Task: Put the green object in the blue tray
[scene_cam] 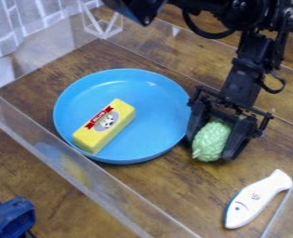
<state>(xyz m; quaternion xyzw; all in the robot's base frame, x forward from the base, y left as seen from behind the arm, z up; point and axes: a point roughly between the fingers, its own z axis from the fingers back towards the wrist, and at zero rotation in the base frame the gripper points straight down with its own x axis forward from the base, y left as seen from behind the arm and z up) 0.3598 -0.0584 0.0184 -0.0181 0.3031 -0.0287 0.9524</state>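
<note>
You get one camera only, raised and off to one side, angled steeply down, fairly near, wooden surface (61, 70) tilted across frame, arm (254, 56) entering top right.
</note>
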